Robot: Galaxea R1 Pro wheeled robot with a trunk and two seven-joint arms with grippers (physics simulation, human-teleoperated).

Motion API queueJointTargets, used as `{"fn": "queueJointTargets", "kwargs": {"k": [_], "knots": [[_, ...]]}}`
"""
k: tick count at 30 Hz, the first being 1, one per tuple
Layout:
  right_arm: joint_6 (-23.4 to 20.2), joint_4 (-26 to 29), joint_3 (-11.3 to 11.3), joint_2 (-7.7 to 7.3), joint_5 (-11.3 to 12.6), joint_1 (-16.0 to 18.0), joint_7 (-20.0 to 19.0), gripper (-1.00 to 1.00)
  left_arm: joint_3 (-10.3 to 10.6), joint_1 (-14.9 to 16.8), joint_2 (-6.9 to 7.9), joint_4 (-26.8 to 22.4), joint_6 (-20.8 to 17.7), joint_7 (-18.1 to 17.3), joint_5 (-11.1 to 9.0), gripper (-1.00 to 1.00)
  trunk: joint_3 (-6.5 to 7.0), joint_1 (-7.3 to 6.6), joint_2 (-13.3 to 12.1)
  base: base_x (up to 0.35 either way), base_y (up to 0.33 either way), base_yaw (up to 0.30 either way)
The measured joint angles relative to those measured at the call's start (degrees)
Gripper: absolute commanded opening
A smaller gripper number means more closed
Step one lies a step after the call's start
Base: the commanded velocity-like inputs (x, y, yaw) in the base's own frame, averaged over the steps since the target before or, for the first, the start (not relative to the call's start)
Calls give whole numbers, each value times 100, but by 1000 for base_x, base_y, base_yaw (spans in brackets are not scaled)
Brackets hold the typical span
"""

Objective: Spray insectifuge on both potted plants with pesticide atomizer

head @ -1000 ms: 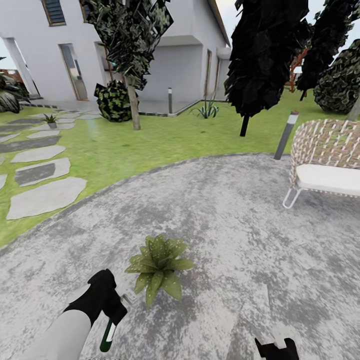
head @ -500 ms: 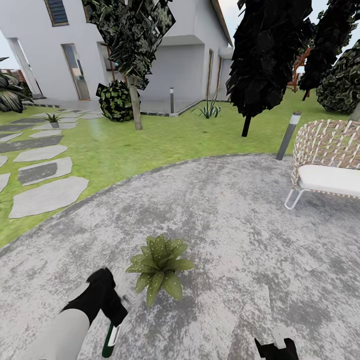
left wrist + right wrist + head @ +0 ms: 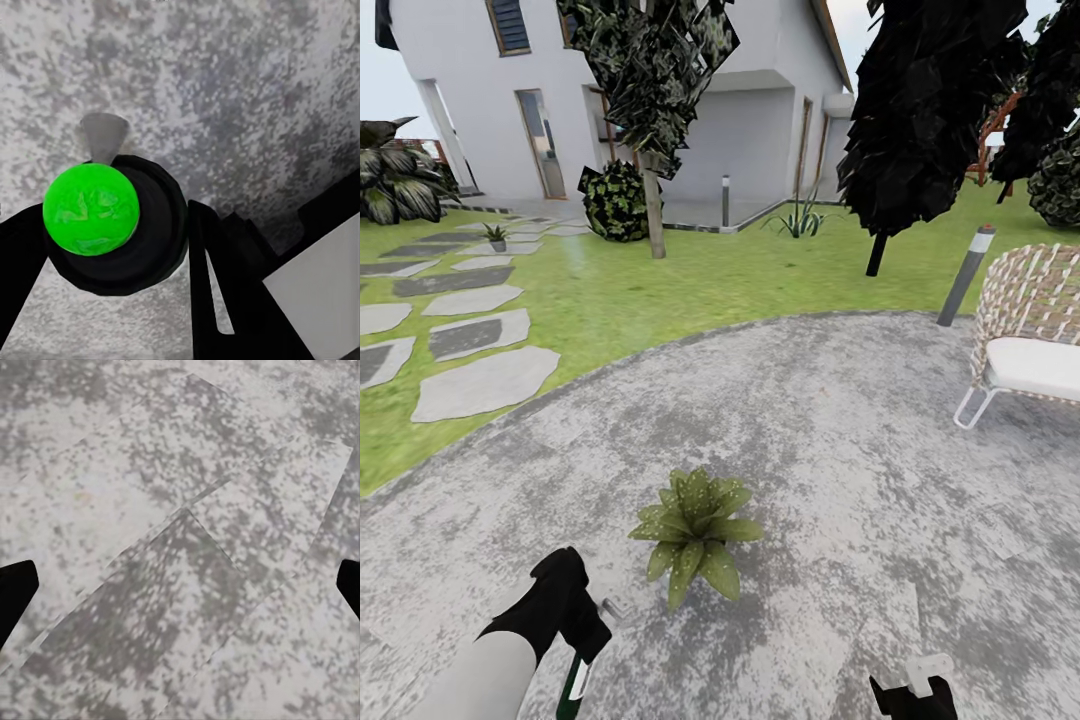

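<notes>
My left gripper (image 3: 584, 642) is shut on the pesticide atomizer (image 3: 572, 690), which hangs below it over the grey paving. In the left wrist view the bottle's bright green mark (image 3: 91, 209) sits on its dark body between the black fingers (image 3: 217, 277). One potted plant (image 3: 695, 528) stands just right of and beyond that gripper; whitish insectifuge specks (image 3: 705, 495) dot its leaves. A second small potted plant (image 3: 495, 236) stands far off among the stepping stones. My right gripper (image 3: 908, 692) is open at the view's bottom edge, with bare paving between its fingertips (image 3: 16, 585).
The paved circle (image 3: 810, 420) spreads ahead, edged by lawn (image 3: 660, 290). Stepping stones (image 3: 485, 380) run off to the left. A wicker chair (image 3: 1030, 330) and a bollard light (image 3: 965, 275) stand at the right. Trees (image 3: 930, 130), a shrub (image 3: 615, 200) and the house (image 3: 690, 90) lie beyond.
The whole head view has shifted rightward, so the camera turned left. The atomizer now sits slightly lower in the picture. Both arms keep their pose.
</notes>
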State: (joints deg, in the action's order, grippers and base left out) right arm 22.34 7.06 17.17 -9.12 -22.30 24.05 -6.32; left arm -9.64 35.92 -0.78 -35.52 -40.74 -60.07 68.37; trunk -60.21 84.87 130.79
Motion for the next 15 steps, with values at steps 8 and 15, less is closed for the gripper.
{"fn": "queueJointTargets", "kwargs": {"k": [8,15], "knots": [[-1,1,0,-2,-4,0,1,100,11,9,-26,-7,-4,-3,-7,-100,0,-2,0,96,-103,1],[-1,1,0,-2,-6,0,0,100,19,77,-9,-4,-13,-76,-8,-100,0,-2,0,169,-182,-14]]}}
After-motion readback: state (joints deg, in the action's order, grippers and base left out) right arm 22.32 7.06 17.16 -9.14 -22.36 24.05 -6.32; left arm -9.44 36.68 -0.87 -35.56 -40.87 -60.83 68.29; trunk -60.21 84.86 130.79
